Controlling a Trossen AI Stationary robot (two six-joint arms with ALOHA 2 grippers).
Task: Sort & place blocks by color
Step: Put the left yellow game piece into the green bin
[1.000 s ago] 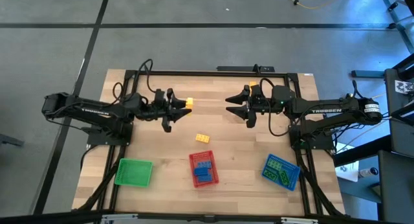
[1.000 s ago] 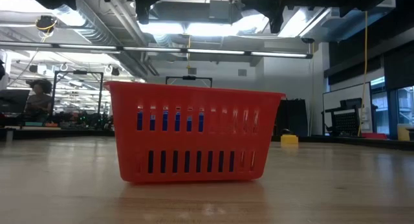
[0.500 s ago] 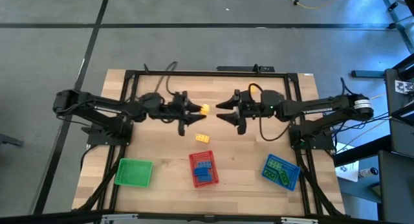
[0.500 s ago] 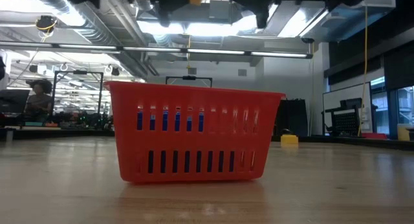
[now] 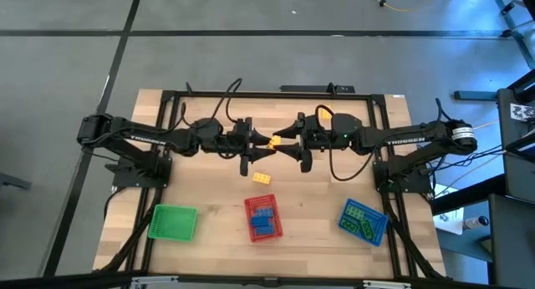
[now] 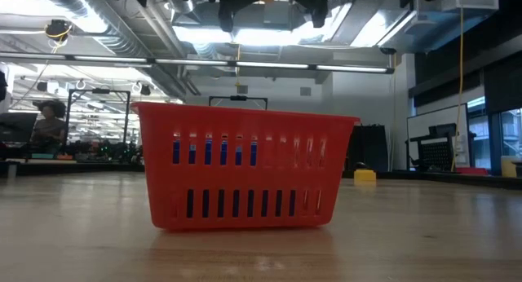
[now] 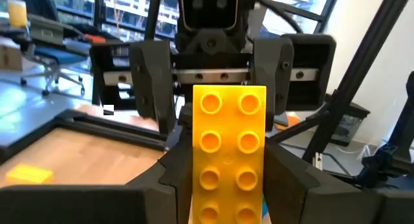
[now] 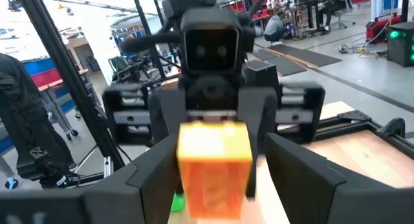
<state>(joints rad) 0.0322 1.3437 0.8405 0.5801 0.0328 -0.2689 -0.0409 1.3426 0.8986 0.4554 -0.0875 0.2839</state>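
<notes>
**Above the table's middle, two claws meet at one yellow block**

Over the centre of the table (image 5: pixel 201 114), the left claw (image 5: pixel 257 142) and the right claw (image 5: pixel 284 144) face each other tip to tip, both arms stretched inward from their sides. Between them hangs a yellow block (image 5: pixel 273 141), clear of the wood. From the left wrist, this block (image 7: pixel 229 153) stands studs-forward between that arm's two dark fingers (image 7: pixel 165 185), which pinch it at its sides. The right claw's fingers are spread to either side of the block's far end; whether they touch it cannot be told. From the right wrist, the same block (image 8: pixel 213 159) shows as an orange-yellow lump just ahead of the opposite arm's camera housing.

A second yellow block (image 5: pixel 262 178) lies flat on the table, just below the meeting point and above the red tray (image 5: pixel 251 218). That tray sits near the front edge at the middle and holds blue blocks (image 5: pixel 263 218); through its slots in the low view, blue (image 6: pixel 208 149) shows in the upper row. The green tray (image 5: pixel 172 222) stands to its left. The blue tray (image 5: pixel 374 226), turned at a slant, stands to its right with green blocks (image 5: pixel 361 220) inside.

In the low view a yellow block (image 6: pixel 364 176) rests on the table beyond the red tray, and a person (image 6: pixel 49 123) sits far back in the room.
</notes>
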